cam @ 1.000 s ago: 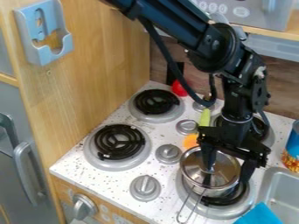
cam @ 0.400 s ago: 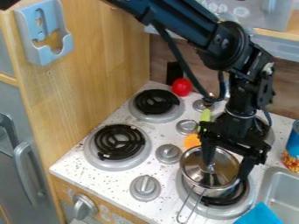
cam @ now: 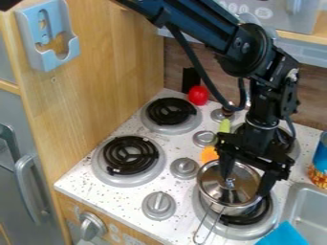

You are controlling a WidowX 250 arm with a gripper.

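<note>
Open room spans the air above two coil burners (cam: pixel 129 155) beside a tall wooden panel (cam: pixel 96 91), with raised knobs (cam: pixel 184 168) alongside. A metal pot (cam: pixel 223 191) crowds the end effector (cam: pixel 247 177), its wire handle (cam: pixel 208 225) jutting frontward; a blue can (cam: pixel 322 155) stands near the sink (cam: pixel 308 200).
</note>
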